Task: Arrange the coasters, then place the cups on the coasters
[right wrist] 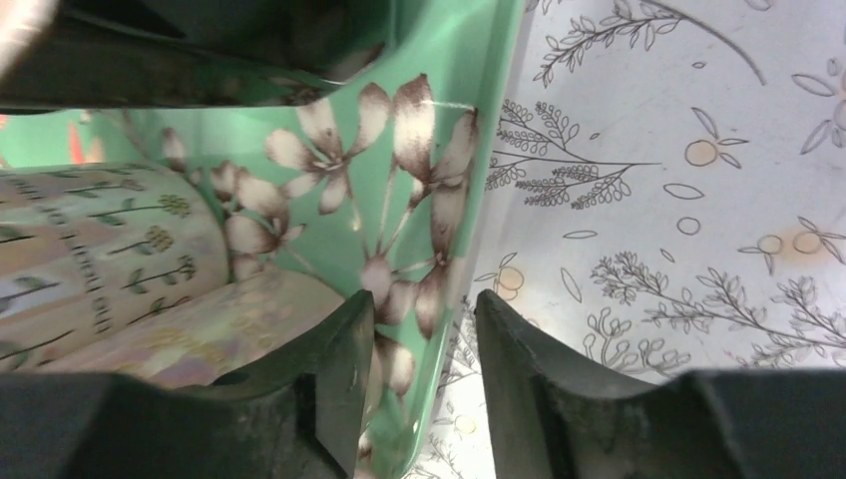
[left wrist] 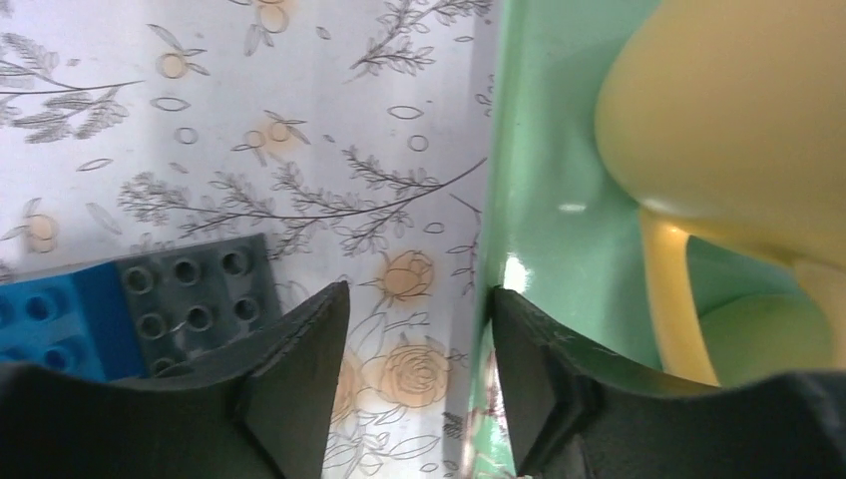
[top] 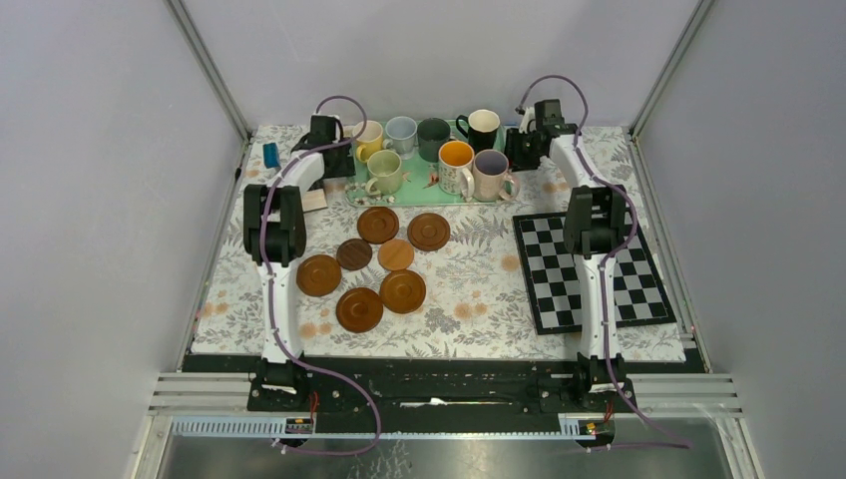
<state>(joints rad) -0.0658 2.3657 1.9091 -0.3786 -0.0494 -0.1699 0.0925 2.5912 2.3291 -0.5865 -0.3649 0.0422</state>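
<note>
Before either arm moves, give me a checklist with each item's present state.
1. Left claw clear of the green tray: not ok, jaws open, tablecloth and the tray's rim between them.
2. Right claw clear of the tray: not ok, jaws open but straddling its rim.
3. Coasters arranged: not ok, seven lie flat in a loose cluster.
4. Mugs upright: ok, all seven stand on the tray.
5. Blue-and-grey brick clear of the left claw: cannot tell, its near end is hidden behind the claw.

Seven mugs [top: 457, 156] crowd a green tray [top: 419, 191] at the back — seven brown coasters [top: 377, 225] lie bunched on the flowered cloth [top: 469, 289], left of centre.
</note>
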